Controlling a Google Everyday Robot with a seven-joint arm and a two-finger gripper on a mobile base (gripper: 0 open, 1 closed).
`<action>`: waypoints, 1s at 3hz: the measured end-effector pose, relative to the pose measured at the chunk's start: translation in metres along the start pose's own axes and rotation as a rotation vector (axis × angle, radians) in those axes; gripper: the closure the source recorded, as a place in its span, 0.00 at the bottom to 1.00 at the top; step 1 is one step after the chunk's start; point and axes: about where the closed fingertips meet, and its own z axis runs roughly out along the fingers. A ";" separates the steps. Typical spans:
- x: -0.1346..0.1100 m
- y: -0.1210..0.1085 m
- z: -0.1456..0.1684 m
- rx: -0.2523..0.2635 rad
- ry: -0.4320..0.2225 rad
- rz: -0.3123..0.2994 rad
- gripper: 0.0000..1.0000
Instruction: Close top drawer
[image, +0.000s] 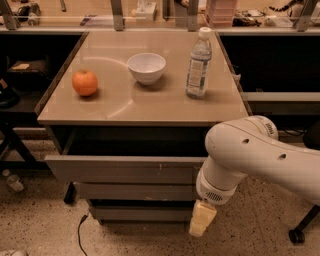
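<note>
The top drawer (125, 169) sits just under the tabletop (150, 102) and stands part-way out, with a dark gap showing between its front and the table's edge. Its plain grey-brown front faces the near side, and its long axis runs left to right, almost the full width of the table. The left end looks about level with the right. Below it, two shorter and narrower drawer fronts (135, 191) are set further back.

The robot's white arm (260, 155) comes in from the right edge and bends down across the drawer's right end, hiding that corner. Its round wrist points downward and toward the near side. The gripper (202, 219) hangs below the wrist as a pale yellowish tip, lower than the top drawer's front and level with the lowest drawer, just above the floor (40, 220). It holds nothing, and whether it is parted or closed cannot be told.

The tabletop is smooth, tan and glossy, with a faint curved sheen. On it stand an orange (85, 82) at the left, a white bowl (146, 67) in the middle and further back, and an upright water bottle (198, 63) with a white cap at the right, all well apart.

The floor is speckled terrazzo, with a dark cable (79, 235) trailing near the table's left foot. Dark shelving (20, 75) flanks the table, and a cluttered bench (150, 20) runs along the far side.
</note>
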 end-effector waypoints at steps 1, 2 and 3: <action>0.000 0.000 0.000 0.000 0.000 0.000 0.41; 0.000 0.000 0.000 0.000 0.000 0.000 0.64; 0.000 0.000 0.000 0.000 0.000 0.000 0.88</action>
